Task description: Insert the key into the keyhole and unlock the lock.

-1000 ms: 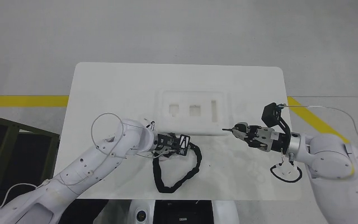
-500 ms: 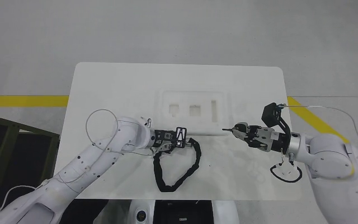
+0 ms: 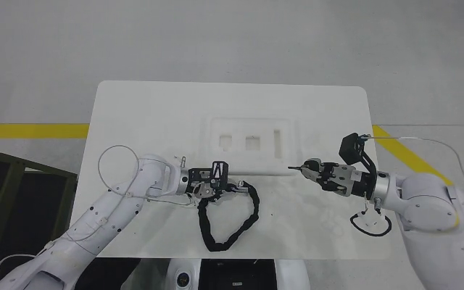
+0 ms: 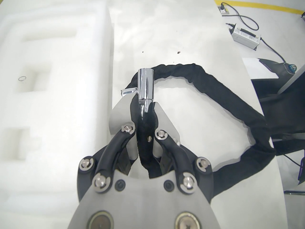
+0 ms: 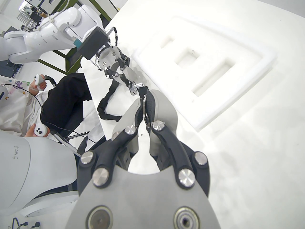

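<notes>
A black fabric-sleeved chain lock (image 3: 250,217) lies looped on the white table (image 3: 130,116). My left gripper (image 3: 230,186) is shut on the sleeve just behind the chrome lock cylinder (image 4: 145,86), which sticks out past the fingertips; in the left wrist view the left gripper (image 4: 144,113) pinches that sleeve. To the right and apart from it, my right gripper (image 3: 304,169) is shut on the key (image 3: 293,170), tip pointing toward the lock. In the right wrist view the key (image 5: 144,107) sits between the fingers, with the cylinder's keyhole end (image 5: 133,91) a short way beyond, held by the left gripper (image 5: 127,80).
A white foam tray (image 3: 250,125) with three pockets lies on the table behind both grippers; a small ring (image 4: 22,78) rests in one pocket. The table's front edge runs close below the chain loop. A small grey box with cables (image 4: 245,35) sits on the floor.
My left gripper has pulled back to the left and turned, dragging the lock end of the chain with it. The right arm and key have stayed still.
</notes>
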